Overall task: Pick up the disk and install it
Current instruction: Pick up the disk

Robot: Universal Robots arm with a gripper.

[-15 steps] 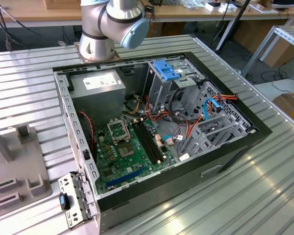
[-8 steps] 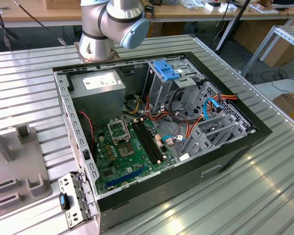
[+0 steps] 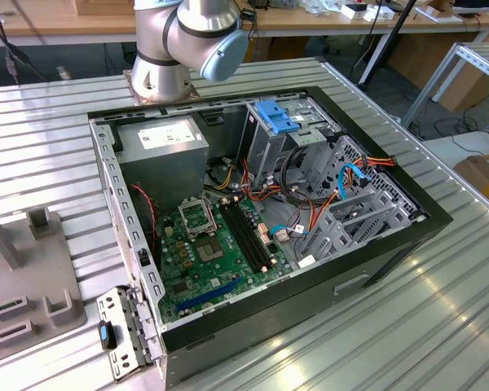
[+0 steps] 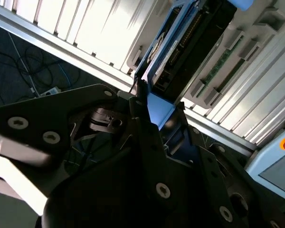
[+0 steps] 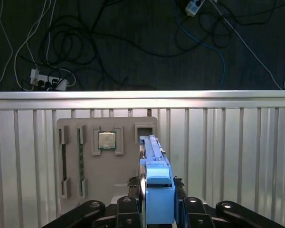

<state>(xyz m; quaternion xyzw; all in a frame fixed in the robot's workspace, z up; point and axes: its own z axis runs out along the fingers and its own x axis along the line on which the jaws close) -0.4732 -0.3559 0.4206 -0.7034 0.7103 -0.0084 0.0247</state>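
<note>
**Desk:** Where is the disk?

**Me:** I have the disk (image 5: 152,166) in the gripper (image 5: 159,208); in the first wrist view it stands on edge, blue-railed end nearest the wrist, and I judge it hangs clear above the grey holder plate (image 5: 104,190).

**Desk:** And the grip?

**Me:** Closed down narrow onto the disk's two flat faces; nothing else is in it.

**Desk:** How will it handle?

**Me:** Stiff, I'd say, and fairly heavy for its size; smooth metal that could slip, and no friend of knocks; the flat faces are the place to hold, not the plastic rails, which may flex.

**Desk:** Around it?

**Me:** The plate lies close to the table's (image 5: 237,152) edge, carrying a processor chip (image 5: 107,140) and a memory stick (image 5: 80,156); the open computer case (image 3: 391,261) sits mid-table, with the plate beside it toward the exterior view's left.
</note>
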